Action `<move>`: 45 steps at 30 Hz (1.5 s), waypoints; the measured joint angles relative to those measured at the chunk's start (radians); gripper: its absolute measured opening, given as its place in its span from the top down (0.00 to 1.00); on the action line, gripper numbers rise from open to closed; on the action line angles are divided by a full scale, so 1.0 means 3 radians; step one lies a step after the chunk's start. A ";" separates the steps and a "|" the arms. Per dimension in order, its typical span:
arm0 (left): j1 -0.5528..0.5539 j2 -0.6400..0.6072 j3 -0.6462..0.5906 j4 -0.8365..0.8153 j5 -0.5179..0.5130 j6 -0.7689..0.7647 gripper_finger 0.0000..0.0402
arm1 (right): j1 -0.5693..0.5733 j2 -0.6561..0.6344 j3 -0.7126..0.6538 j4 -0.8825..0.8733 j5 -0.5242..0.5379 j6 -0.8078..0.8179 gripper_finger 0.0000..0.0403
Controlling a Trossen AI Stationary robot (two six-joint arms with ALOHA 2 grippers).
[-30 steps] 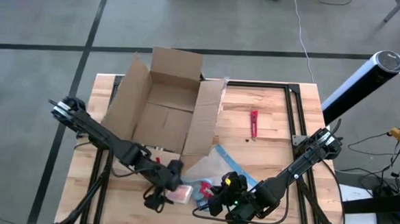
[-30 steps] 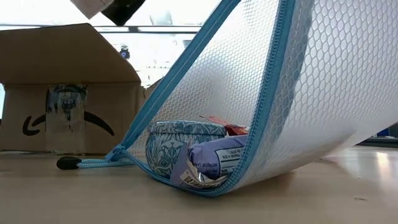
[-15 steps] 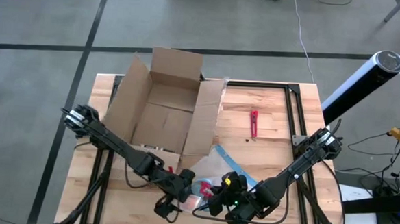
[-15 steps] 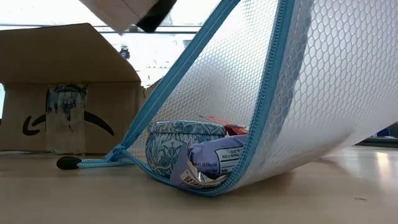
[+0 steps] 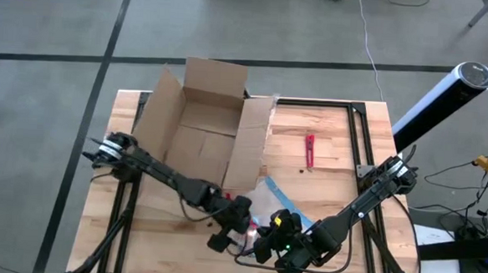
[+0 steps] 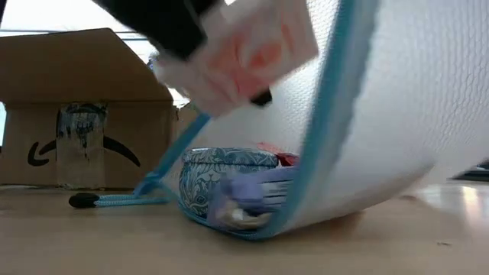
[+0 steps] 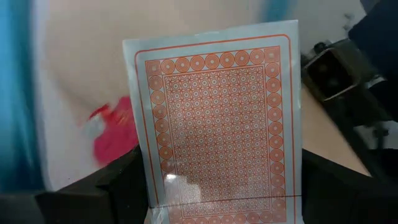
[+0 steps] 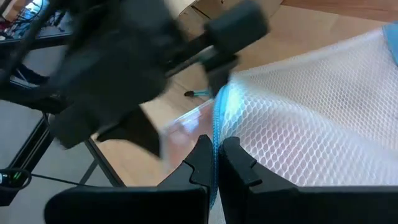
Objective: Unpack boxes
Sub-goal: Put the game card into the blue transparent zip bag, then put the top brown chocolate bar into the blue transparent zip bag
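**A:** Where is the box, and what else lies on the tabletop [image 5: 335,150]?

**B:** The open cardboard box [image 5: 201,126] sits on the far left part of the wooden tabletop, its flaps spread wide. In the low view its side shows a black printed curve and a strip of shiny tape. A small red tool [image 5: 309,150] lies to its right, well apart from it. At the near middle is a white mesh pouch [image 8: 311,118] with a blue zipper edge; a patterned blue tin [image 6: 229,174] rests inside it.

**A:** What are the arms doing?

**B:** Both meet at the pouch. The left tool [image 5: 232,229] is clamped on a pack of playing cards [image 7: 222,124] with an orange patterned back, held right at the pouch's mouth, above the tin. The right tool [image 8: 215,160] has its fingers pinched together on the pouch's blue zipper edge, holding the pouch raised and open.
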 joint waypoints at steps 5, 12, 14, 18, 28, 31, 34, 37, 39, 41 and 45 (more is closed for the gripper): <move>0.0112 0.0082 0.0000 0.0008 0.0042 0.0004 0.27 | 0.0000 0.0000 0.0000 0.0004 -0.0001 0.0000 1.00; 0.0154 0.0233 0.0052 0.0058 0.0034 -0.0058 0.26 | 0.0000 0.0000 0.0000 0.0003 -0.0002 0.0000 1.00; 0.0154 0.0245 0.0056 0.0133 0.0028 -0.0069 0.24 | 0.0000 0.0000 0.0000 0.0008 -0.0002 0.0000 1.00; 0.0153 0.0248 0.0062 0.0265 -0.0020 -0.0150 0.18 | 0.0000 0.0001 0.0001 0.0006 -0.0002 0.0000 1.00; 0.0153 0.0247 0.0279 0.0062 -0.0021 -0.0157 0.04 | 0.0001 0.0000 0.0000 0.0005 -0.0002 -0.0003 1.00; 0.0153 0.0236 0.0403 -0.0211 -0.0023 -0.0124 0.01 | 0.0001 0.0000 0.0000 0.0007 -0.0002 -0.0005 1.00; 0.0153 0.0185 0.0491 -0.0544 -0.0023 -0.0014 0.01 | 0.0001 0.0000 0.0000 0.0008 -0.0001 -0.0005 1.00; 0.0153 0.0076 0.0511 -0.0929 -0.0024 0.0089 0.01 | 0.0001 0.0000 0.0001 0.0007 0.0000 -0.0003 1.00; 0.0153 -0.0014 0.0488 -0.1223 -0.0024 0.0126 0.01 | 0.0000 0.0000 0.0000 0.0007 0.0000 -0.0003 1.00; 0.0152 -0.0110 0.0430 -0.1502 -0.0024 0.0099 0.01 | 0.0001 0.0000 0.0001 0.0006 0.0001 -0.0002 1.00; 0.0159 -0.0426 0.0231 -0.1675 -0.0054 0.0013 0.01 | 0.0000 0.0000 0.0000 0.0008 0.0000 -0.0001 1.00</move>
